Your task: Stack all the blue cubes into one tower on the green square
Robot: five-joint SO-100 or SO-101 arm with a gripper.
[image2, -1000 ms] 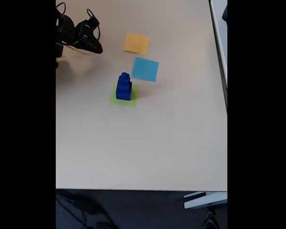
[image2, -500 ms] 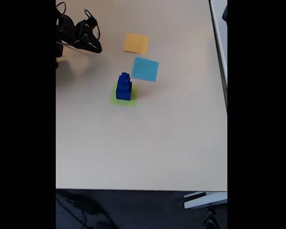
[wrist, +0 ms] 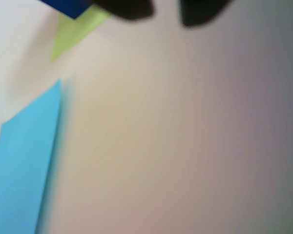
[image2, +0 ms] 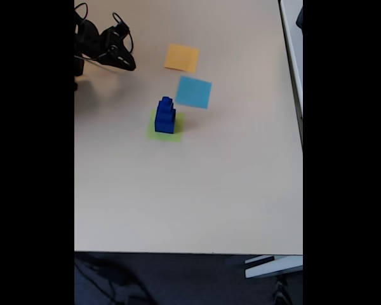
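The tower [image2: 165,115] stands upright on the green square [image2: 153,131], mid-surface. The gripper [image2: 128,65] sits well apart, upper left in the fixed view; jaws parted, holding nothing.

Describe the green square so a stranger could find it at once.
On the beige table, three flat coloured patches lie in its far half. The green square is the nearest, and unlike the orange patch and light-blue patch, it carries the tower of blue cubes.
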